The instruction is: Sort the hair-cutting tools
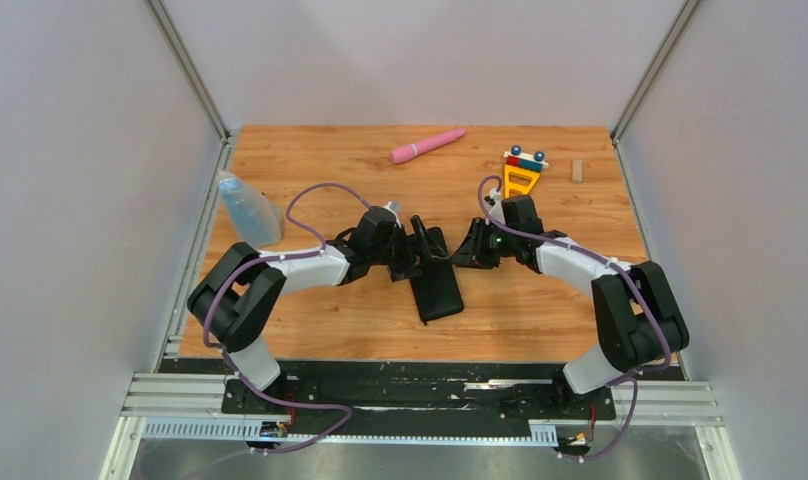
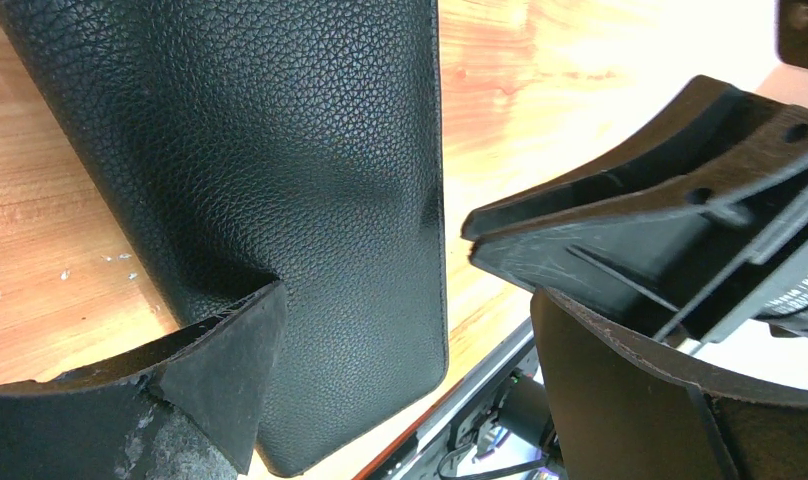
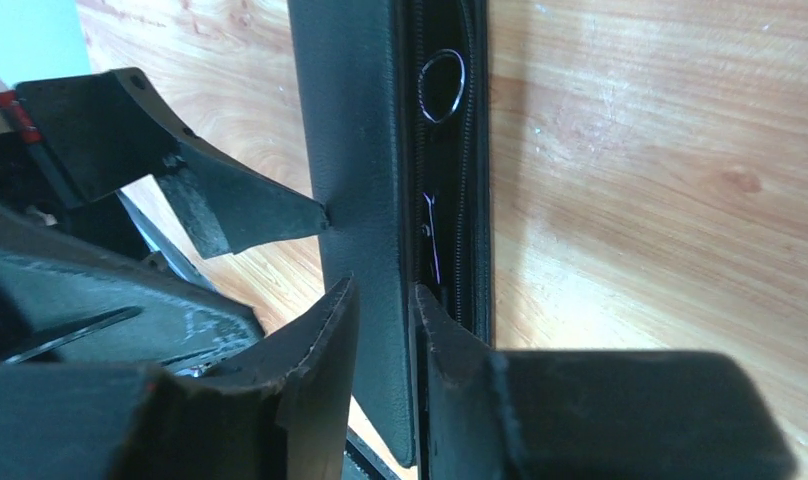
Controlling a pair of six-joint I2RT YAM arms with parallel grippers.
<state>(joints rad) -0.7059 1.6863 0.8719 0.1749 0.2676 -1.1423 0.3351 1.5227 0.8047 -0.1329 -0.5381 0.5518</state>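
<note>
White panels wall in a wooden desk (image 1: 310, 325), and at its centre lies the black zip case (image 1: 438, 290), its long axis running roughly from 12 towards 6 o'clock. The step in hand, as I judge it, is opening that case to reach the hair-cutting tools, since none lies out on the wood. The left jaws, at the case's 9 o'clock side, stand released and wide, one finger (image 2: 225, 350) pressing a dent into the grained cover as if to pin it down; the right jaws, at its 3 o'clock side, are drawn narrow at the case's upper flap (image 3: 355, 200), though whether they have it in their grasp, and how firmly, I cannot tell. In the right wrist view the zip (image 3: 465, 180) gapes, and inside it, towards the far end, shows a silver ring (image 3: 442, 85): thin, bright, round, half in shadow, most likely a ring handle of one pair of scissors; no comb can be seen in any view. The next move probably calls for gripping the flap and peeling it upward, wide enough to clear the opening, with the left finger holding the base down so the case does not ride up with it; only then can anything be drawn out. A pink wand (image 1: 427, 146) at 12 o'clock and a coloured toy (image 1: 522, 172) at 1 o'clock lie well apart from the case.
</note>
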